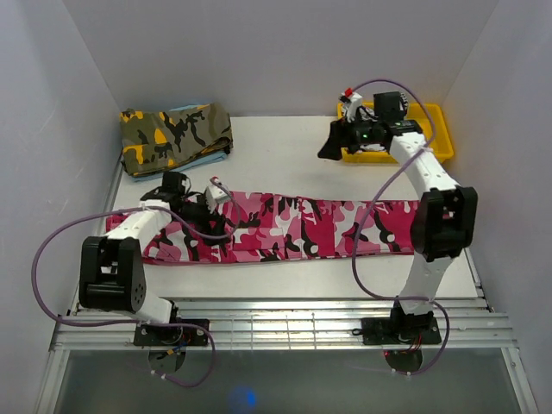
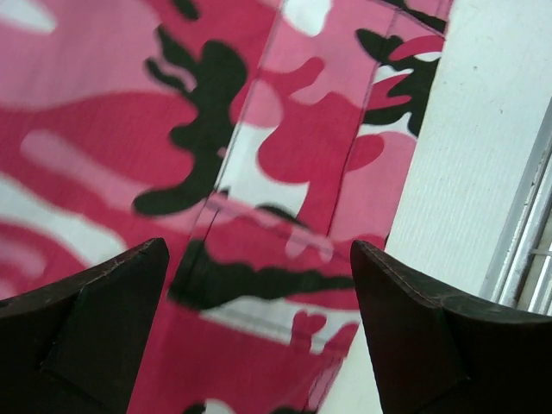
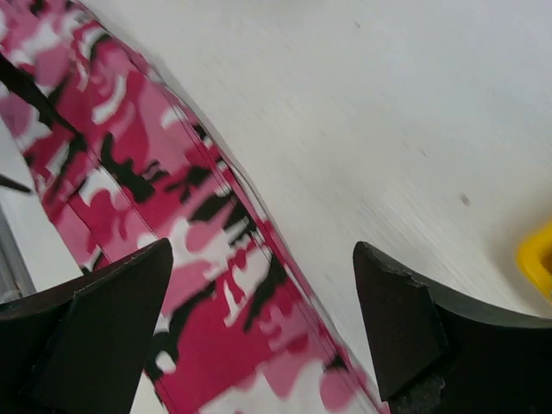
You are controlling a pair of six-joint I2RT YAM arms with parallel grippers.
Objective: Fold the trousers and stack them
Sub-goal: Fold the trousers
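The left gripper (image 2: 259, 259) has its two dark fingers (image 2: 103, 302) spread wide with nothing between them. It hangs low over the trousers (image 2: 285, 155), near their long near-side edge. Whether the fingertips touch the cloth cannot be told. Just beyond that hem is a strip of bare white table (image 2: 483, 129), then the metal rail (image 2: 530, 250) at the table's near edge.

The right gripper (image 3: 263, 259) is also spread and empty. It is raised above the table's far right part, with a hemmed edge of the trousers below it and open white surface beside that.

From above, the trousers lie as one long flat band across the table, from the left side to the right arm. A folded olive-and-orange garment (image 1: 172, 138) sits in the far left corner, well apart from the trousers. A yellow tray (image 1: 435, 138) sits in the far right corner, behind the right gripper. The middle far stretch of the table is bare.
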